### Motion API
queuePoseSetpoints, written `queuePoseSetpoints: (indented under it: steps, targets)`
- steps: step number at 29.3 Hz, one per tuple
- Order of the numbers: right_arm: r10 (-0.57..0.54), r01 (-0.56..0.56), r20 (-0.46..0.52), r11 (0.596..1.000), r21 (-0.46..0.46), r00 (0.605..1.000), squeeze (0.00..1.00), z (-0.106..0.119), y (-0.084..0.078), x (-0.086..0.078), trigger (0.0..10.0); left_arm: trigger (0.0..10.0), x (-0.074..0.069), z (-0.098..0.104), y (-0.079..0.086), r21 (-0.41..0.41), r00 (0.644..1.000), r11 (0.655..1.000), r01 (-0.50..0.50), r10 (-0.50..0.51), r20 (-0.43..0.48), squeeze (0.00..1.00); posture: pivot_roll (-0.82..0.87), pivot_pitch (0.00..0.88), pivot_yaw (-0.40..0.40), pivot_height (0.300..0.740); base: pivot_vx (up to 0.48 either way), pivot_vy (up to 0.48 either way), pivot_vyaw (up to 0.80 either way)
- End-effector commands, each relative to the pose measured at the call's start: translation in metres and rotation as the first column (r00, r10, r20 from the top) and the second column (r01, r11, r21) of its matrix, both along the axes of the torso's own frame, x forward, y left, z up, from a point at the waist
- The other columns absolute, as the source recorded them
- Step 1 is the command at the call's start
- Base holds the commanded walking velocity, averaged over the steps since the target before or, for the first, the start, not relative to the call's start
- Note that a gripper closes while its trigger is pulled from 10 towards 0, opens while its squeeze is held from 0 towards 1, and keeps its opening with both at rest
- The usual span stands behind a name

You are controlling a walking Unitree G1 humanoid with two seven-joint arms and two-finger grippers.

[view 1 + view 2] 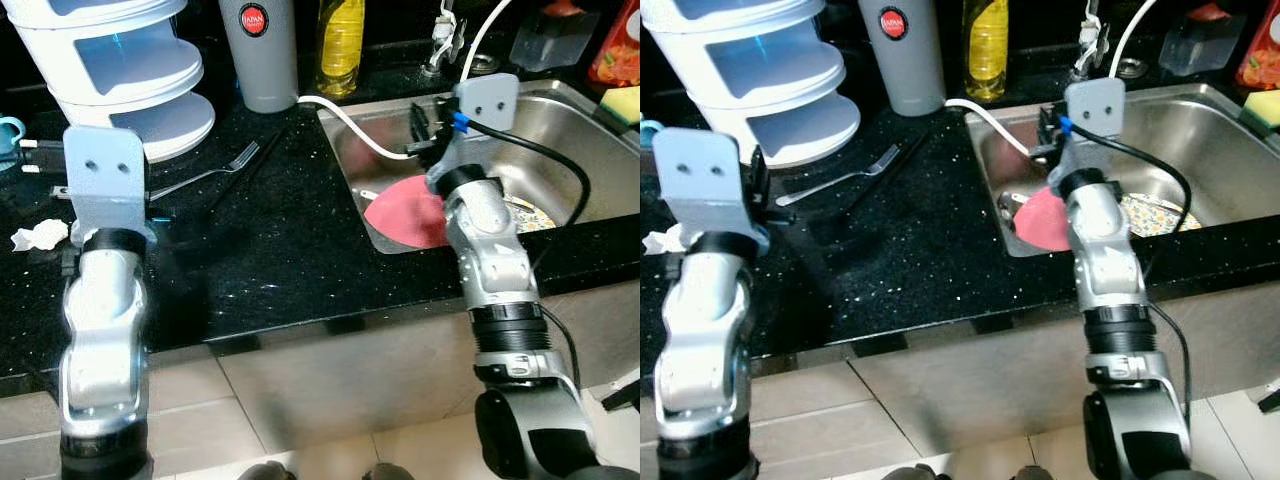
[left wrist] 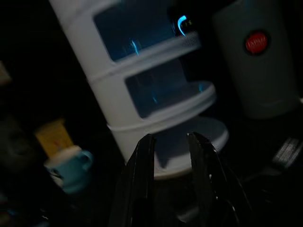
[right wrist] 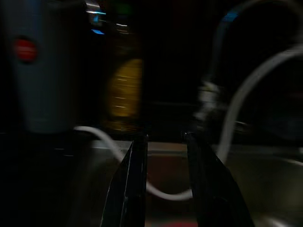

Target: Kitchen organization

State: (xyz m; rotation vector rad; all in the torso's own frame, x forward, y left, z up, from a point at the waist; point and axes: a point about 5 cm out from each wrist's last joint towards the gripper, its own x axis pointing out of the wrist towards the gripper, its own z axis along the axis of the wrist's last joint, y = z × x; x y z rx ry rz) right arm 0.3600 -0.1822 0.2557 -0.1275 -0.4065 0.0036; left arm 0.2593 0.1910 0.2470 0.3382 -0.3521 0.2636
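Head view: fork (image 1: 205,172) lies on the black bench (image 1: 280,250), pink plate (image 1: 405,212) in the sink (image 1: 560,110); wrist views: left gripper (image 2: 170,142) and right gripper (image 3: 165,139) both empty, jaws apart, and that white hose (image 3: 236,109) could snag the right one.

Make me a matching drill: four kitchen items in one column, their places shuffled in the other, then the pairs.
1. fork
2. pink plate
3. oil bottle
4. sponge

A. in the sink
B. on the sink's right rim
C. flat on the black counter, by the white rack
D. upright behind the sink's left corner

Pairs: 1-C, 2-A, 3-D, 4-B
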Motion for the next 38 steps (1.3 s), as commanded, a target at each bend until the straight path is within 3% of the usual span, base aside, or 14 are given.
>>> queuePoseSetpoints:
  steps: [1,5,10,14,18,21,38]
  targets:
    - [-0.056,0.056,-0.011,0.998,0.01,0.998,0.0,-0.006,-0.011,-0.001,10.0,10.0,-0.005,0.002,0.002,0.059,0.999,0.998,-0.021,0.019,0.027,0.0,0.13,0.0,0.027,0.74,0.0,0.0,0.0]
    - [-0.148,0.148,-0.023,0.989,0.024,0.989,0.0,-0.009,-0.029,0.001,10.0,10.0,-0.005,0.001,0.003,0.083,0.999,0.996,-0.034,0.032,0.034,0.0,0.13,0.0,0.027,0.74,0.0,0.0,0.0]
    - [-0.173,0.174,-0.019,0.984,0.027,0.985,0.0,-0.008,-0.036,0.002,10.0,10.0,-0.008,0.003,0.004,0.117,0.997,0.991,-0.059,0.052,0.065,0.0,0.13,0.0,0.027,0.74,0.0,0.0,0.0]
    - [-0.155,0.155,-0.015,0.988,0.026,0.988,0.0,-0.007,-0.032,0.003,10.0,10.0,-0.008,0.001,0.003,0.106,0.997,0.993,-0.059,0.053,0.064,0.0,0.14,0.0,0.024,0.74,0.0,0.0,0.0]
    - [-0.085,0.085,-0.001,0.996,0.027,0.996,0.0,-0.006,-0.014,0.007,10.0,10.0,-0.006,0.001,0.0,0.055,0.998,0.998,-0.032,0.029,0.062,0.0,0.14,0.0,0.022,0.74,0.0,0.0,0.0]
    - [-0.073,0.073,0.002,0.997,0.032,0.997,0.0,-0.006,-0.01,0.008,10.0,10.0,-0.006,0.002,-0.002,0.058,0.997,0.998,-0.03,0.026,0.069,0.0,0.15,0.0,0.022,0.74,0.0,0.0,0.0]
    - [-0.071,0.071,0.001,0.997,0.039,0.997,0.0,-0.008,-0.01,0.007,10.0,10.0,-0.004,0.0,-0.002,0.065,0.998,0.998,-0.019,0.015,0.058,0.0,0.15,0.0,0.031,0.74,-0.204,0.0,0.0]
